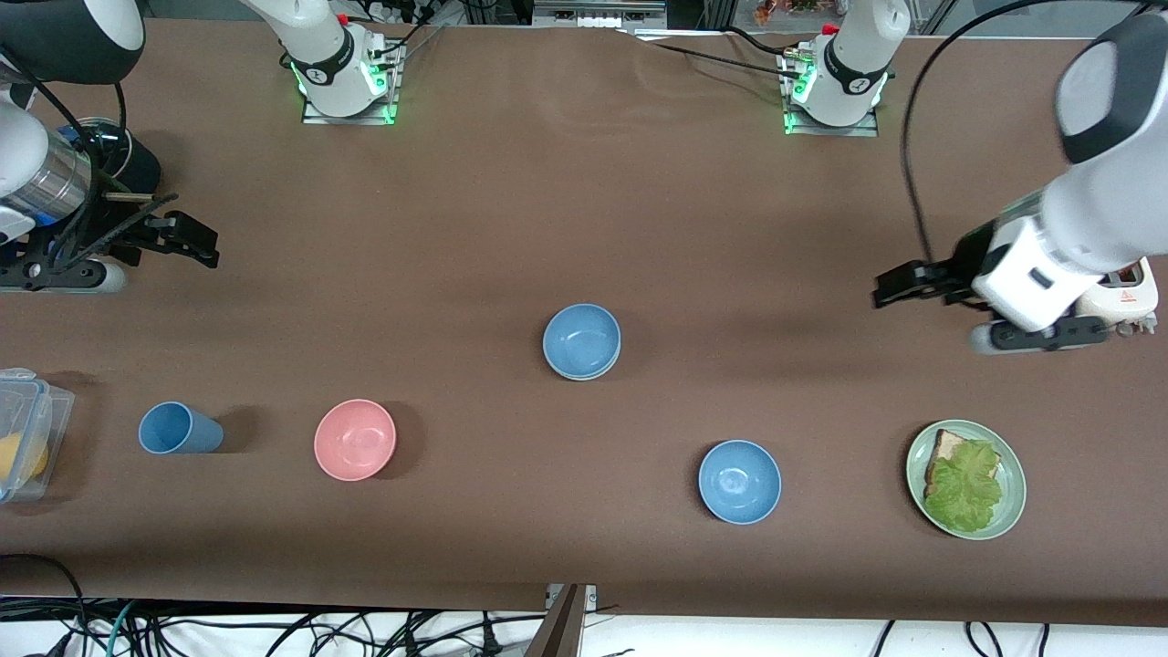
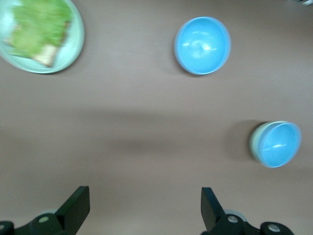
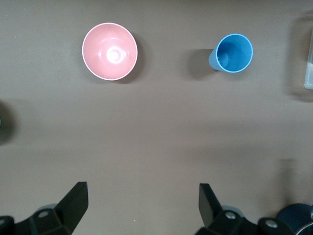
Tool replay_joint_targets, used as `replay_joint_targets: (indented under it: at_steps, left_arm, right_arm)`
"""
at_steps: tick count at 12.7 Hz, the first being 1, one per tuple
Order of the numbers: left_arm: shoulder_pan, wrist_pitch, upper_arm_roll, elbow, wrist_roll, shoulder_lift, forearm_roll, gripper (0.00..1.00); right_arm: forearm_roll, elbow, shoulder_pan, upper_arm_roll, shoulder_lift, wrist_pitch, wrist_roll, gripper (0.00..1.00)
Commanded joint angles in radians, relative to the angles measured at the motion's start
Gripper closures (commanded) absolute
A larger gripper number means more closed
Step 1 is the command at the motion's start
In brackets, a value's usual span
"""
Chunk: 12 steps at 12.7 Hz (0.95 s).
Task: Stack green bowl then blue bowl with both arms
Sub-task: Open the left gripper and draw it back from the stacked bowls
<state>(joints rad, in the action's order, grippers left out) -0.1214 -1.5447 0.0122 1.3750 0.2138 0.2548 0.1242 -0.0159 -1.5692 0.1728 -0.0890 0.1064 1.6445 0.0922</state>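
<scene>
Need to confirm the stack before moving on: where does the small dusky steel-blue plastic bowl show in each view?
Front view: the dusky blue bowl sits near the table's middle.
Left wrist view: in view, nested in the pale mint-green bowl, whose rim shows beneath it.
Right wrist view: not in it.
Shared landmark: the brighter sky-blue bowl, in front and left wrist views.
The left gripper and right gripper are open over their own ends.

A brown cloth [image 1: 584, 210] covered the whole table, faintly creased near its top edge. Tangled black cables [image 1: 274, 630] lay below its bottom edge.
</scene>
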Motion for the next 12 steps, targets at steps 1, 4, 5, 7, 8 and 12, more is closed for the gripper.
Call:
replay_joint_targets:
  at_steps: [1, 4, 5, 7, 8, 12]
  left_arm:
    - [0.02, 0.066, -0.024, 0.029, -0.045, -0.057, -0.072, 0.0]
    - [0.06, 0.078, -0.025, 0.032, -0.137, -0.063, -0.077, 0.0]
    - [0.068, 0.078, -0.025, 0.032, -0.14, -0.063, -0.077, 0.0]
    - [0.084, 0.078, -0.026, 0.03, -0.145, -0.063, -0.077, 0.0]
    - [0.089, 0.078, -0.025, 0.026, -0.145, -0.057, -0.075, 0.0]
    - [0.086, 0.08, -0.021, 0.021, -0.145, -0.051, -0.074, 0.0]
  right_arm:
    - [0.004, 0.02, 0.0, 0.005, 0.007, -0.012, -0.002, 0.0]
    - [0.005, 0.02, -0.001, 0.005, 0.007, -0.031, -0.011, 0.0]
    - [0.004, 0.02, -0.001, 0.005, 0.007, -0.049, -0.009, 0.0]
    - [0.004, 0.02, -0.001, 0.005, 0.007, -0.061, -0.009, 0.0]
    - [0.004, 0.02, -0.004, 0.005, 0.007, -0.064, -0.009, 0.0]
    - [0.005, 0.023, -0.006, 0.003, 0.006, -0.064, -0.011, 0.0]
